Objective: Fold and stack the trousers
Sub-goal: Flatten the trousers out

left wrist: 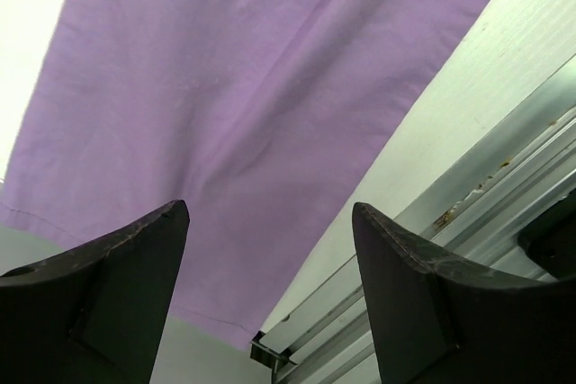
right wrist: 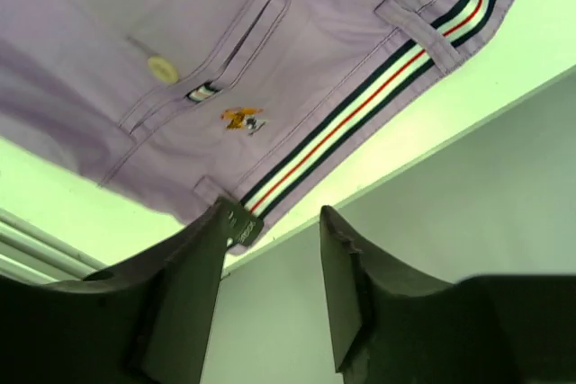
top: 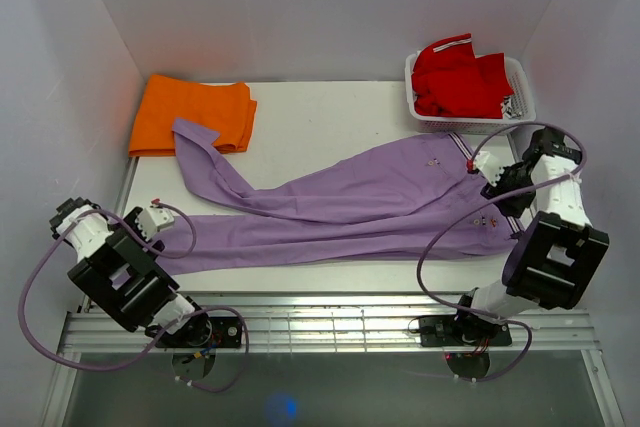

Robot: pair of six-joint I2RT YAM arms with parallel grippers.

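Note:
The lilac trousers (top: 370,207) lie spread flat across the table, waistband at the right and both legs running left. The upper leg ends on the orange garment. My left gripper (top: 152,219) is open and empty just above the lower leg's hem; in the left wrist view (left wrist: 270,213) the lilac cloth (left wrist: 225,87) lies under its fingers. My right gripper (top: 484,173) is open and empty at the waistband's corner. The right wrist view (right wrist: 274,218) shows the striped waistband (right wrist: 378,87), a back pocket and a small label beside its left finger (right wrist: 193,285).
A folded orange garment (top: 190,112) lies at the back left. A white basket (top: 524,87) with a red garment (top: 455,77) stands at the back right. White walls enclose the table. A metal rail (top: 330,322) runs along the front edge.

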